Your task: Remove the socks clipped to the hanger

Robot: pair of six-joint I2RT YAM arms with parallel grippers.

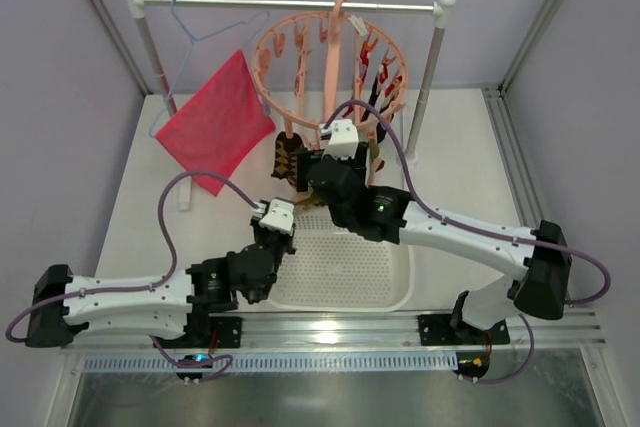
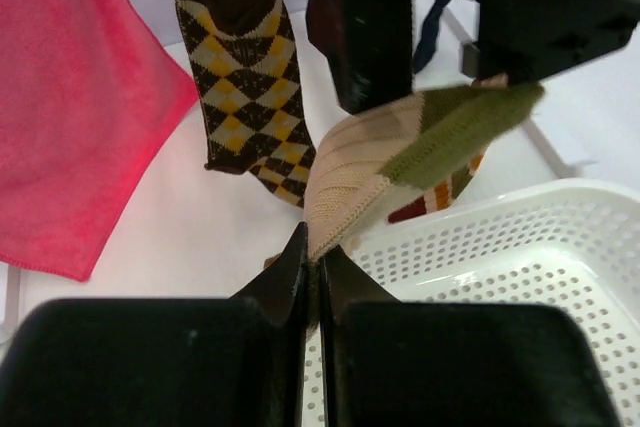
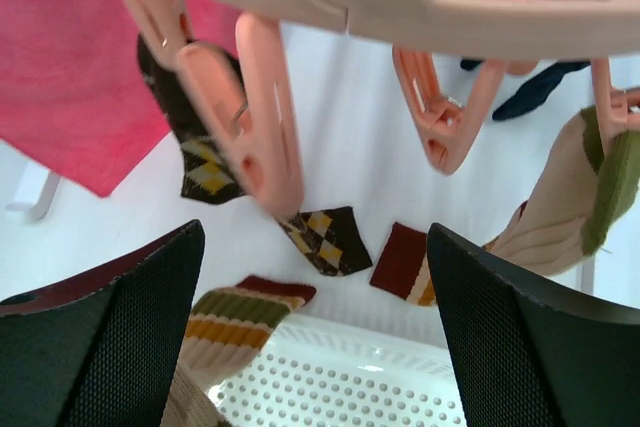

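The salmon-pink ring hanger [image 1: 330,42] hangs from the rail, its clips [image 3: 262,117] dangling. My left gripper [image 2: 312,259] is shut on the tan leg of a striped sock [image 2: 360,172] with a green heel. That sock stretches up and to the right, and its far end is free. An argyle sock [image 2: 238,87] hangs clipped behind it. My right gripper [image 3: 315,237] is open and empty just below the ring. The held sock's striped foot hangs above the basket rim. Navy socks [image 3: 535,92] hang at the far right.
A white perforated basket [image 1: 385,282] sits between the arms, below the hanger. A large pink-red cloth [image 1: 215,122] hangs on a light-blue wire hanger [image 1: 195,22] at the left of the rail. The rail's posts [image 1: 428,72] stand on either side.
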